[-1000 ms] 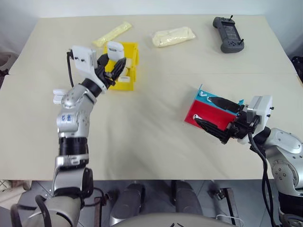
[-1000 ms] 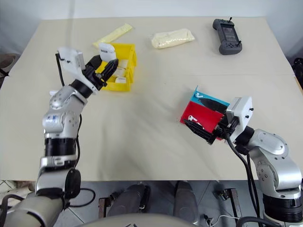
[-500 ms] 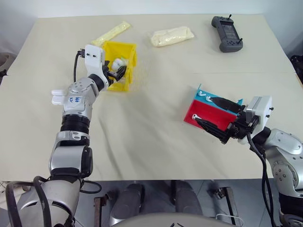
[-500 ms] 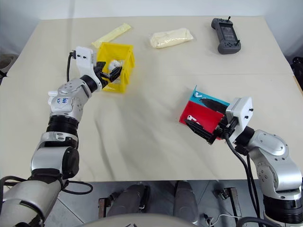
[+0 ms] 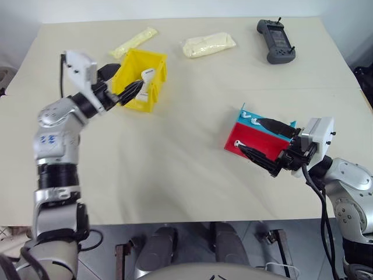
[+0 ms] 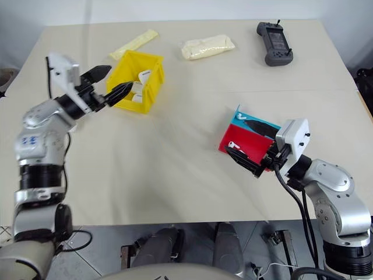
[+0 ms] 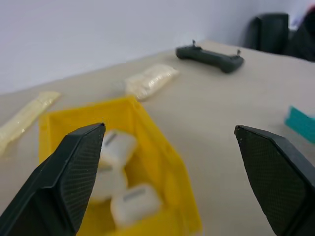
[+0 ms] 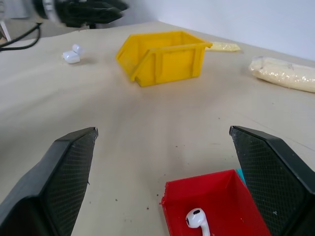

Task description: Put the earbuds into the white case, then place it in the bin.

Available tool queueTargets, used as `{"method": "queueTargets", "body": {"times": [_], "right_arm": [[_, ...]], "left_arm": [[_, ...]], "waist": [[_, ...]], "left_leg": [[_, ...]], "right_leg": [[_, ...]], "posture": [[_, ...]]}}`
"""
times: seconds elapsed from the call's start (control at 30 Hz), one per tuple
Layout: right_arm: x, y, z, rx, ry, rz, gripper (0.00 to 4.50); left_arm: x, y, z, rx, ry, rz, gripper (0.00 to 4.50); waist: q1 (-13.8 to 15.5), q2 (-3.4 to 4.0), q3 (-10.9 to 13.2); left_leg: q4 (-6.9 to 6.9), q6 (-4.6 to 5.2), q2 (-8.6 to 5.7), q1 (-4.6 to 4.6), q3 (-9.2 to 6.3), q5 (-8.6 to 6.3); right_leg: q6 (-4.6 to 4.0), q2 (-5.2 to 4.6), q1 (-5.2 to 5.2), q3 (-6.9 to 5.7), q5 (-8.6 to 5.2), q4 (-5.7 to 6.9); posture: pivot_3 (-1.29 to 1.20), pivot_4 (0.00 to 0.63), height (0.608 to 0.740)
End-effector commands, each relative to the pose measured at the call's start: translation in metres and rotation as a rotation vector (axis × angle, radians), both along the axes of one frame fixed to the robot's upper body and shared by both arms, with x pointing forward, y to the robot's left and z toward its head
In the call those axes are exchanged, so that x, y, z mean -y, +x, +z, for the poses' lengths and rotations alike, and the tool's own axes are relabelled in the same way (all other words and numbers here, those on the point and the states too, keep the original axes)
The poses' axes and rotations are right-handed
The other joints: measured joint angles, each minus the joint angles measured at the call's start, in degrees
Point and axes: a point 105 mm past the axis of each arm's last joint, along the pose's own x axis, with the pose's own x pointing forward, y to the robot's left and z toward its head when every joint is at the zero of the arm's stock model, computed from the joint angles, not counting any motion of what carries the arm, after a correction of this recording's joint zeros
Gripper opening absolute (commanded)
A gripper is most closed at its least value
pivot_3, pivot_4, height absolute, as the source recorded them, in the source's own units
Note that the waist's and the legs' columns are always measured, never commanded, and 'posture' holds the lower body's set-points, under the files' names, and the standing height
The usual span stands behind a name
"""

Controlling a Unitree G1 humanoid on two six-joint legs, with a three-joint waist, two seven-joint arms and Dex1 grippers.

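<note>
No readable text from my feed. Small dark marks on cases (image 7: 129, 196) in bin (image 7: 162, 147): too blurred to read.

We count three white cases (image 7: 133, 202) in the one yellow bin (image 7: 162, 162), and another case lying open on the table (image 8: 72, 54). The one red and teal tray (image 5: 256, 140) holds at least three earbuds (image 5: 238, 143). Two pale packets (image 5: 208, 44) and one black controller (image 5: 275, 41) lie at the far side.
</note>
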Motion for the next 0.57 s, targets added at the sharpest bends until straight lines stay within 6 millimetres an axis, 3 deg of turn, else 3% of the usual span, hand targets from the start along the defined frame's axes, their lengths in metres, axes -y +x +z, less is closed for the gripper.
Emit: {"method": "queueTargets", "body": {"times": [0.03,0.17,0.33,0.57], "right_arm": [[0.000,-0.002,0.004,0.027,-0.022,0.025,4.50],[0.005,-0.002,-0.003,0.004,-0.068,0.049,4.50],[0.017,0.000,-0.011,-0.026,-0.111,0.062,4.50],[0.027,0.002,-0.018,-0.044,-0.143,0.073,4.50]], "left_arm": [[-0.023,-0.030,-0.016,-0.003,0.115,-0.051,4.49],[-0.031,-0.053,-0.041,-0.011,0.248,-0.086,4.49],[-0.008,-0.064,-0.048,0.017,0.270,-0.148,4.49],[0.014,-0.075,-0.058,0.040,0.252,-0.212,4.49]], "waist": [[-0.1,0.01,0.0],[0.8,0.00,0.0],[2.0,-0.01,0.0],[1.2,0.00,0.0]], "left_leg": [[-0.02,0.00,0.00,0.01,0.00,0.00],[0.00,0.01,-0.03,-0.01,-0.04,-0.01],[0.06,0.05,-0.09,-0.01,-0.07,0.01],[-0.03,0.02,0.03,0.01,0.00,-0.01]], "right_leg": [[0.00,-0.01,0.00,0.01,0.00,-0.01],[-0.05,-0.04,0.08,-0.03,0.01,-0.08],[-0.12,-0.11,0.14,-0.04,0.06,-0.19],[-0.12,0.00,0.06,-0.02,0.06,-0.11]], "posture": [[0.00,0.150,0.740],[0.00,0.150,0.740],[0.00,0.150,0.740],[0.00,0.150,0.740]]}}
